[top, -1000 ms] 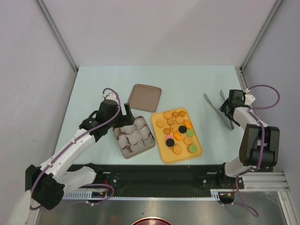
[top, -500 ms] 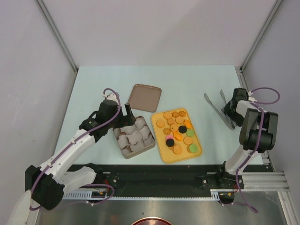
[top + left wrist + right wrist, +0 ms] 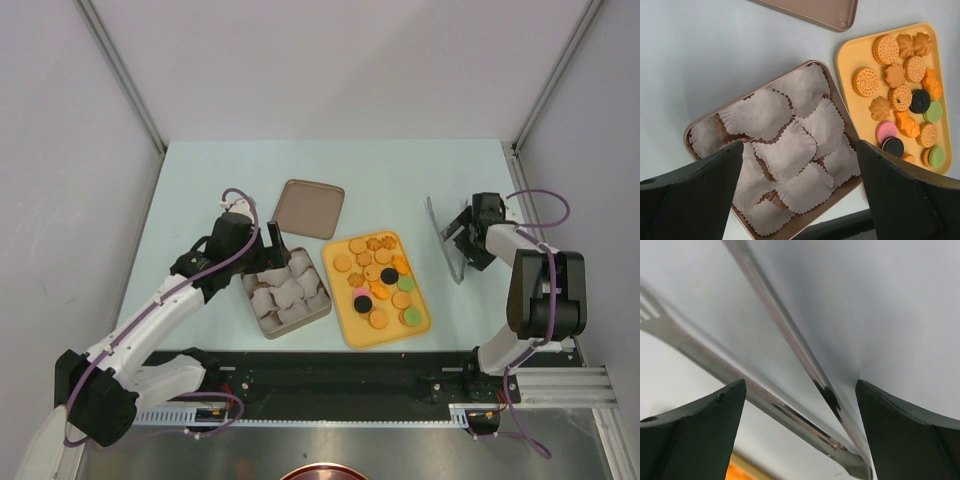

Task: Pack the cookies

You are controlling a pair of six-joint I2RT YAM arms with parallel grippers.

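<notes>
Left wrist: cookies [image 3: 900,97] mostly orange, some black, green, pink; left gripper [image 3: 800,150], right gripper [image 3: 801,385] spread.

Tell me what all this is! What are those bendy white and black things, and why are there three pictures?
Those are two robot arms bolted to a pale blue table. One picture looks down from above. The other two come from little cameras on each arm's wrist, so the dark shapes at the bottom are that arm's own fingers.

On the table sit a rectangular orange tray of small round cookies, mostly orange with a few black, green and pink ones. Beside it is a brown rounded-square tin filled with white crumpled paper cups, and the tin's flat brown lid.

The left claw hangs open above the tin and holds nothing. The right claw is open too, with shiny metal tongs between its fingers, not squeezed as far as I can tell.
</notes>
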